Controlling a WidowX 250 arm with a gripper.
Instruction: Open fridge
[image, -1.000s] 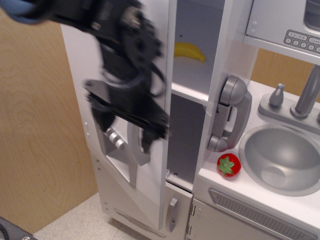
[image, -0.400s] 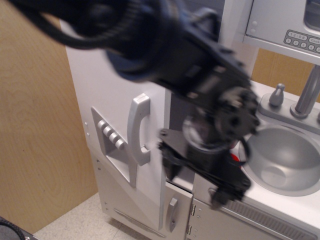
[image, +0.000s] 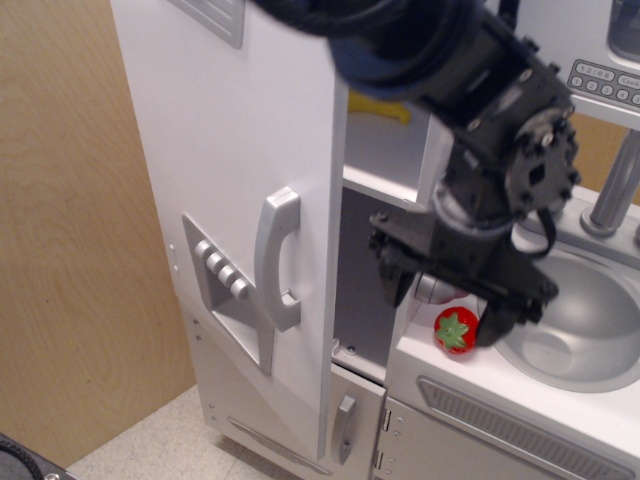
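The white fridge's large door (image: 240, 150) stands open, swung out to the left. Its vertical silver handle (image: 278, 258) and the four-button dispenser panel (image: 225, 275) face me. Inside I see a white shelf (image: 385, 182) with a yellow banana (image: 378, 105) on it. My black gripper (image: 445, 305) hangs to the right of the door gap, in front of the fridge's right edge and above the counter. Its fingers (image: 392, 290) are spread and hold nothing. It is clear of the handle.
A red strawberry (image: 457, 330) lies on the counter just under the gripper. A grey sink (image: 585, 325) and faucet (image: 612, 190) are at the right, a microwave keypad (image: 600, 80) above. The smaller lower door's handle (image: 345, 428) is below. A wooden wall (image: 60, 250) stands at the left.
The arm swung from in front of the door handle rightward and down, then rose a little to the fridge's right edge. The door stays open at about the same angle.
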